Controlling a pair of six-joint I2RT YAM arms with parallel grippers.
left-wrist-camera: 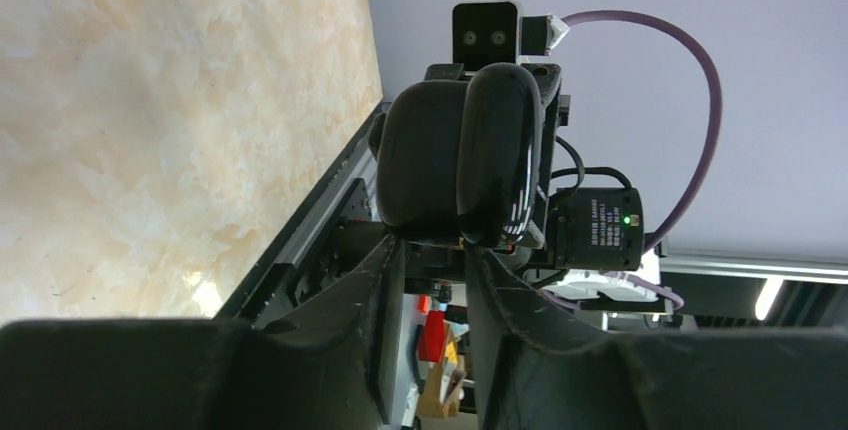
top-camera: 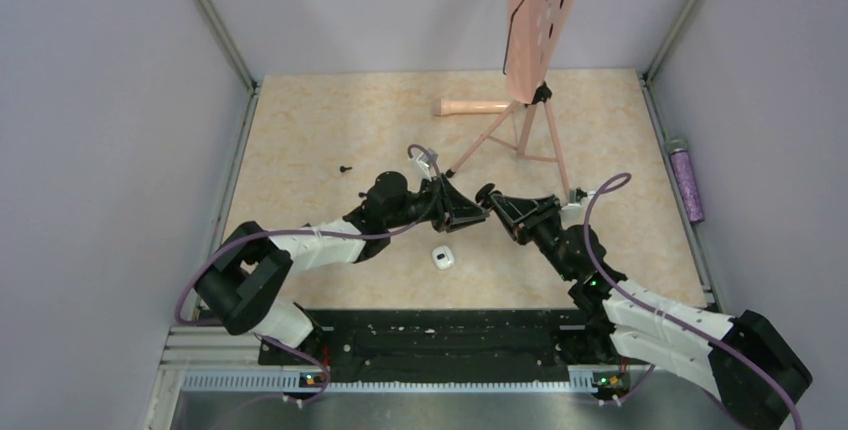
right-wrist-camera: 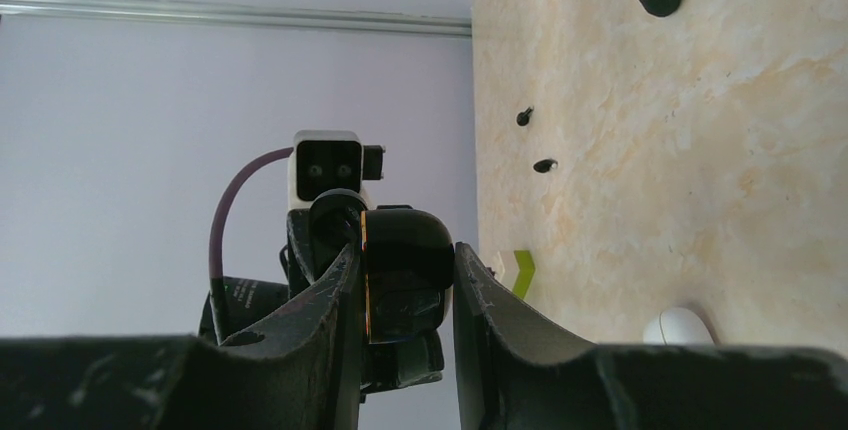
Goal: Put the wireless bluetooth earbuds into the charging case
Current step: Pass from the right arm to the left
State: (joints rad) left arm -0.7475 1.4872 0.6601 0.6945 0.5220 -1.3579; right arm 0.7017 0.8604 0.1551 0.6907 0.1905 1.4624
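Note:
The charging case is glossy black and held in the air over the middle of the table, my right gripper shut on it. In the left wrist view the case fills the space just past my left gripper. Its narrowly parted fingertips reach the case's near end, and their clamping on it is not clear. From above, the left gripper and right gripper meet tip to tip. Two tiny black earbuds lie on the table to the left, one of them an earbud seen from above.
A small white rounded object lies on the table below the grippers. A pink tripod carrying a perforated pink board stands at the back. A purple bottle rests on the right rail. Grey walls close in the table.

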